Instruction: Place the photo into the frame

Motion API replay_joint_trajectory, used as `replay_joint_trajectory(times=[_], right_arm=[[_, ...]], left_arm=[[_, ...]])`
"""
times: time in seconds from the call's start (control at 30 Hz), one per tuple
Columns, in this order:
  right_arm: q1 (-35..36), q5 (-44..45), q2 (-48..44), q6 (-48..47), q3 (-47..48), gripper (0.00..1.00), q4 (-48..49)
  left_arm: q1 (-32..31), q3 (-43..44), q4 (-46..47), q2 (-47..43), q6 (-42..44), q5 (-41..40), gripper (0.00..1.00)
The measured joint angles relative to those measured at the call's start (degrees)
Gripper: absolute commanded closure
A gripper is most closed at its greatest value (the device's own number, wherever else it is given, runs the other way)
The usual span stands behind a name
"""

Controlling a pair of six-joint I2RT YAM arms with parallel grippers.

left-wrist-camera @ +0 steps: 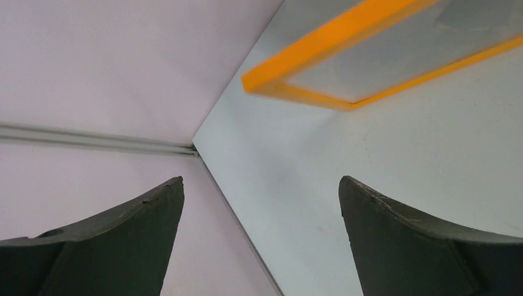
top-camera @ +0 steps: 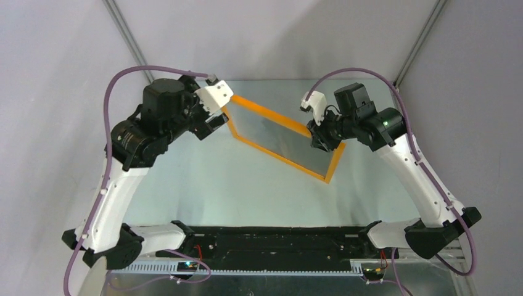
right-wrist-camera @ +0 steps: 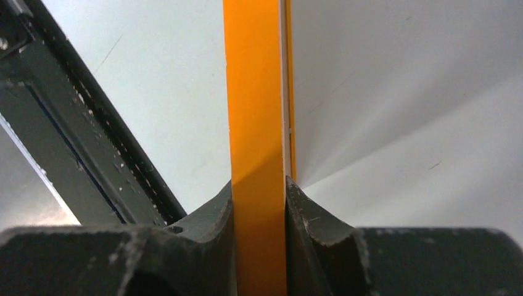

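My right pincer (right-wrist-camera: 259,192) is clenched on one rail of the frame (top-camera: 277,132), which is tilted over the desk (top-camera: 203,179) (its other end reaches toward the left arm). My left pincer (left-wrist-camera: 259,185) is released, jaws wide, near the frame's corner without touching it.

Overhead rear view; wrist cams close-up; all share frame (top-camera: 280,137).

Top view bright, even, diffuse; soft shadow on wall (top-camera: 203,37) upper centre; frame (top-camera: 280,137) pane shows a dull grey sheen, no hard glare; left wrist: frame corner upper centre blurred, fingers (left-wrist-camera: 117,246) dark, underexposed; right wrist: frame edge soft, shaded low centre; faint shadow fan on table (right-wrist-camera: 401,92) at right
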Motion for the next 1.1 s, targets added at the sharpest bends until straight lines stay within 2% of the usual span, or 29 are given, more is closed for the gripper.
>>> replay_joint_trajectory(times=[0.37,0.73,0.87,1.1], right_arm=[[-9.51,-3.96,8.50,8.70,7.28,1.00,0.55],[-21.40,-14.19,15.93,15.78,9.60,1.00,1.05],[-24.92,-17.84,16.02,17.68,6.34,1.00,3.41],[-33.07,-26.23,16.02,22.69,-5.05,1.00,12.04]], left_arm=[[1.14,-11.98,3.58,-6.97,-2.27,-0.79,0.00],[1.25,-20.41,6.01,-9.49,-5.14,0.74,0.00],[1.25,-23.32,7.10,-9.94,-6.14,1.22,0.00],[2.75,-29.73,10.38,-8.74,-10.36,5.09,0.00]])
